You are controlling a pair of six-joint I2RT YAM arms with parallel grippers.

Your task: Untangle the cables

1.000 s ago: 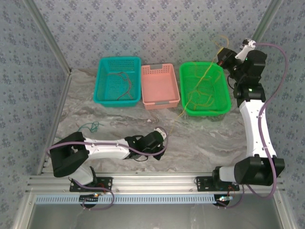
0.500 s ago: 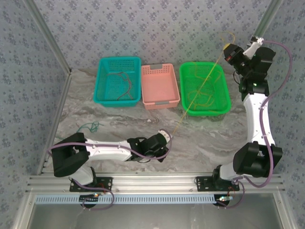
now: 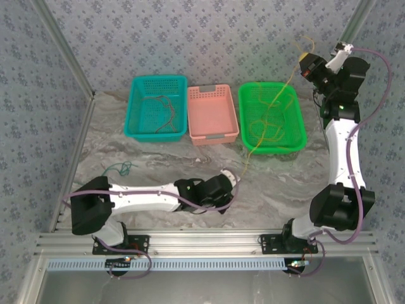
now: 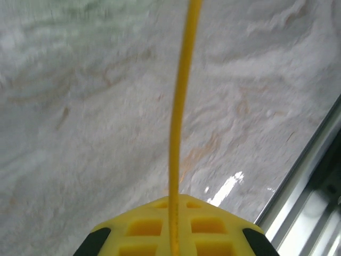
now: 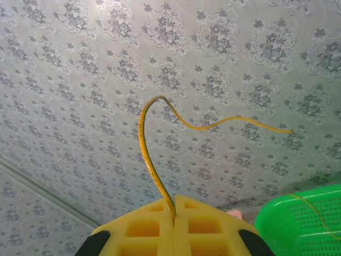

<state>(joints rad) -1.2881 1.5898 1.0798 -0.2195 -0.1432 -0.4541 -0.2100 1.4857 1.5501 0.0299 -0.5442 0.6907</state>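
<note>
– Grip first: what has each arm got?
– Left gripper [image 4: 173, 205] has its pads pressed together on the yellow cable [image 4: 178, 133], low at the centre of the overhead view. Right gripper [image 5: 175, 207] is pinched on the same wire at the upper right of that view, raised high, with a short free end curling past its pads.
– And the wire's long axis?
– A diagonal from upper right to lower centre, crossing the green basket [image 3: 278, 151], where more yellow loops [image 3: 269, 130] lie (whether they belong to this wire, I can't tell). It bows a little, so it isn't quite taut.
– Which way from each end effector?
– From the left pads it runs up and right, and from the right pads down and left. Neither arm is nearer, as both already grip it. I'd judge that spreading them apart along that diagonal would draw it free.
</note>
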